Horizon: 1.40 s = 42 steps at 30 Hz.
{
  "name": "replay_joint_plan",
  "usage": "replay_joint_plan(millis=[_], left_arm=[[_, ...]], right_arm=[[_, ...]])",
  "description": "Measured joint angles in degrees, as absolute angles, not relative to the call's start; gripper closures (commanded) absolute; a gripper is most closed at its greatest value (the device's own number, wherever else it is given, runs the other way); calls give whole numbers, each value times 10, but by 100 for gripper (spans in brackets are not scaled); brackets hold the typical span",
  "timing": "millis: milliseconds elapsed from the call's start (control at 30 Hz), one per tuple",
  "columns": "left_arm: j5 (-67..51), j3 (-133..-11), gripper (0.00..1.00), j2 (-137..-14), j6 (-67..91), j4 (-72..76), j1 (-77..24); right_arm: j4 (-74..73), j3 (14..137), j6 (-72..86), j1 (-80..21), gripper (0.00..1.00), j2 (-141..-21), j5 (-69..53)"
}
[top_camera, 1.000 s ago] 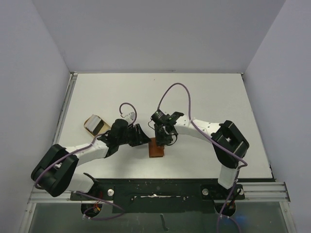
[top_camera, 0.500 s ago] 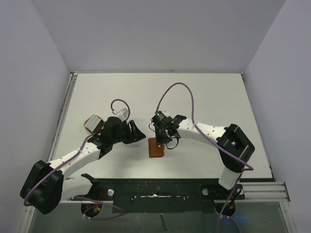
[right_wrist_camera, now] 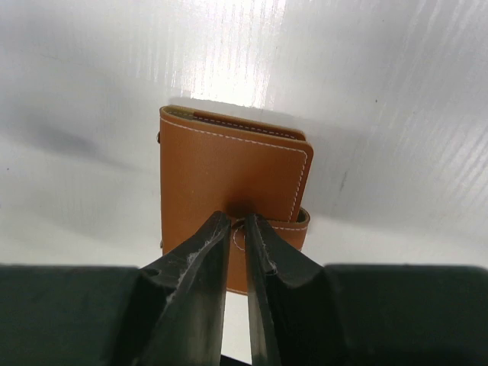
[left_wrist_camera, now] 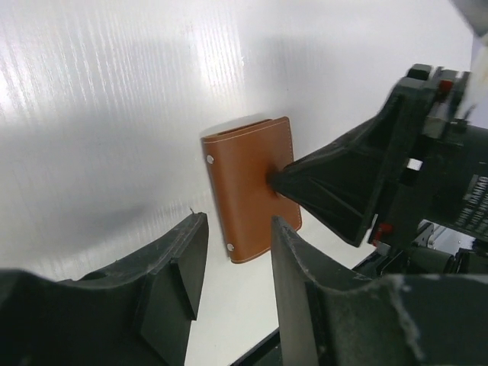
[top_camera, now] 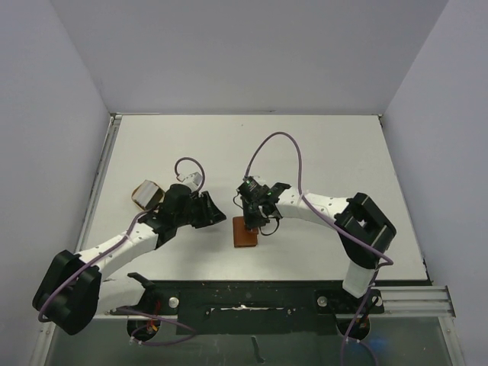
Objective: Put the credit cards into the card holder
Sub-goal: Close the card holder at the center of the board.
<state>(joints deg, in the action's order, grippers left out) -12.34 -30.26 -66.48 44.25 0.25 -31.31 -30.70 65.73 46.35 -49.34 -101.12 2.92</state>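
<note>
The card holder (top_camera: 245, 233) is a brown leather wallet lying folded shut on the table near the front edge. It also shows in the left wrist view (left_wrist_camera: 242, 187) and the right wrist view (right_wrist_camera: 221, 171). My right gripper (top_camera: 252, 220) is shut, and its tips (right_wrist_camera: 238, 222) press down on the wallet's snap strap (right_wrist_camera: 293, 230). My left gripper (top_camera: 216, 212) is open and empty, just left of the wallet and apart from it (left_wrist_camera: 239, 221). Credit cards show in the tan dish at the left.
A tan rounded dish (top_camera: 146, 195) sits at the left, behind my left arm. The table's front edge (top_camera: 252, 280) is close below the wallet. White table surface lies behind both arms.
My left gripper has drawn back a little to the left, away from the wallet, and its arm has shifted. My right gripper stays on the wallet.
</note>
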Motion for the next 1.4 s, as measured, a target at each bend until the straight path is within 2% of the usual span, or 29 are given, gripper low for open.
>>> replay_joint_plan(millis=[133, 367, 667, 1400], left_arm=[[-142, -303, 72, -693, 443, 13, -313], [-180, -303, 73, -743, 443, 57, -313], [-219, -304, 73, -812, 445, 91, -313], [-222, -304, 73, -866, 445, 113, -317]], right_arm=[[-314, 653, 466, -493, 80, -989, 35], [-313, 616, 484, -493, 75, -940, 42], [-284, 580, 500, -493, 77, -936, 39], [-239, 578, 501, -492, 77, -946, 30]])
